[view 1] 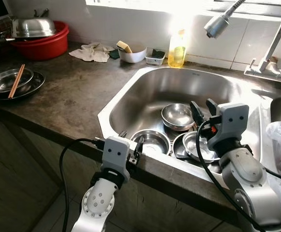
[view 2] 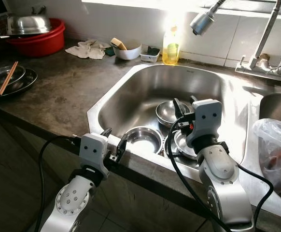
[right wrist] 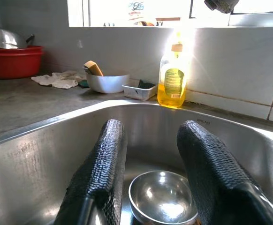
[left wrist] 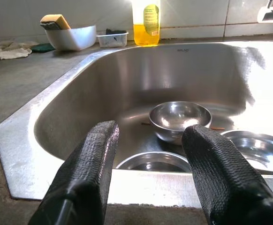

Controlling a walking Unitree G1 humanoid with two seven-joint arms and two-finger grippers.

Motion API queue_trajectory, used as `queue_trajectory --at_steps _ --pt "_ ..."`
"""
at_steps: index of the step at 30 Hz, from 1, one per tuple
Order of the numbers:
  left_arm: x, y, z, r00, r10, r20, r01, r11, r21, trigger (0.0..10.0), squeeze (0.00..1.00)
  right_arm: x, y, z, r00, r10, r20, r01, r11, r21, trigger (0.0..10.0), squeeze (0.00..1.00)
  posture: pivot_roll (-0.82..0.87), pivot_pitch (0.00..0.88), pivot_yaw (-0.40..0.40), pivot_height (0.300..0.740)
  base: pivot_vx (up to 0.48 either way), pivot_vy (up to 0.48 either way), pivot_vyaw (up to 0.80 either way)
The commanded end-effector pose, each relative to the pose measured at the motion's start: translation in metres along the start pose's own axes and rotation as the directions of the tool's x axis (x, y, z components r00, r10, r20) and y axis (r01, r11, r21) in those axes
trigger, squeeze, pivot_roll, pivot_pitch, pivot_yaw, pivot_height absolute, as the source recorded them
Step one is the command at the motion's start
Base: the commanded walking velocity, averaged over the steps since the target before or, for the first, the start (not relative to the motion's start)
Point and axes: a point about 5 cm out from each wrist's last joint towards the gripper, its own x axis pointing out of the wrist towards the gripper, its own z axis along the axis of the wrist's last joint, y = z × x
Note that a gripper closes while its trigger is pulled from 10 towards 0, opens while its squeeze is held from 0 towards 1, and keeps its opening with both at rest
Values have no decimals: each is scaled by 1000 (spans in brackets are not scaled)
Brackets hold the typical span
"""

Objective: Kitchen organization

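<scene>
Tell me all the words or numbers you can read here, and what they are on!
Label on the yellow soap bottle: there is print, but too small and blurred to read.
Small stamp on the sink's back wall: too small to read.
Nothing else carries readable text.

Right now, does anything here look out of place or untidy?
Mostly ordinary. A crumpled cloth lies loose on the counter near the white bowl, and chopsticks rest across stacked steel plates. Several steel bowls sit unstacked in the sink. Nothing looks spilled or broken.

glossy steel sink (view 1: 131, 99) and bowls (view 1: 177, 116); matt stone counter (view 1: 68, 92).
</scene>
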Motion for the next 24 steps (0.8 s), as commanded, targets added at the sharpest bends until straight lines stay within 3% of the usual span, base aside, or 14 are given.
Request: queue_trajectory --at_steps 1,10,22,24 --pt "-2 1 3 1000 3 16 -3 1000 -12 10000 0 -3 2 5 1000 19 16 -19 1000 0 10000 0 62 56 -6 740 0 0 0" --pt "-6 3 1 1000 26 5 -26 999 -21 10000 0 -8 14 1 998 65 2 -65 998 -17 10000 0 73 71 -15 740 0 0 54" --pt "-5 4 2 1000 27 6 -27 999 -23 10000 0 -3 18 2 998 65 8 -65 998 -17 10000 0 73 76 -15 740 0 425 800" --pt "-4 3 2 1000 21 8 -21 1000 -18 10000 0 -2 16 2 999 51 8 -51 999 -19 10000 0 71 77 -13 740 0 0 800"
